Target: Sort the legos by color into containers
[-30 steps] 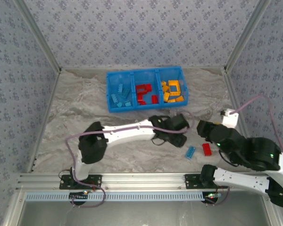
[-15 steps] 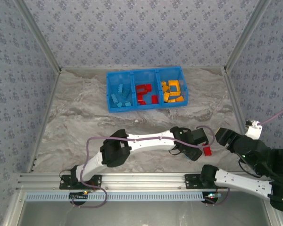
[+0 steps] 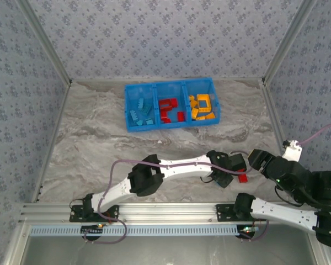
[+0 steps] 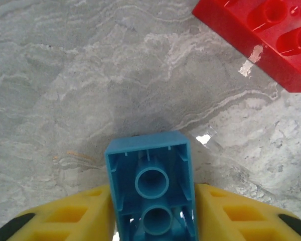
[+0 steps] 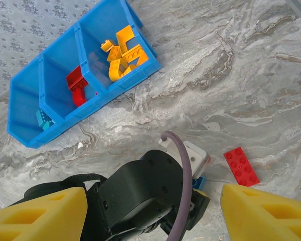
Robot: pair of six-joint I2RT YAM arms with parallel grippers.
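Left end effector (image 4: 151, 213) pinches blue brick (image 4: 149, 181), lower centre of frame. Red brick (image 4: 263, 35) lies on desk (image 4: 90, 75), upper right. Right end effector (image 5: 153, 213) spread wide; bin (image 5: 135, 73) upper left.

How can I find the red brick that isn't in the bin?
Start at the blue bin, then come toward the near right of the grey marbled table. Just beside the left gripper, which pinches a blue brick, lies a red brick, the only red one outside the bin.
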